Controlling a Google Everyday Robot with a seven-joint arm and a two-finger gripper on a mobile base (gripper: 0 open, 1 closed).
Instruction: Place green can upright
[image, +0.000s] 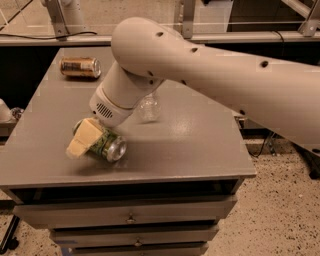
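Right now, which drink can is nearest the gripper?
The green aluminium can, at the gripper, front left on the grey table; the gold-brown can lies apart at the back.

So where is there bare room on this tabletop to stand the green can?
The best spot is the front right of the tabletop, between the clear bottle and the right edge. Also bare is the left strip between the gold-brown can and the green can. It is crowded at front left, where the gripper sits at the green can.
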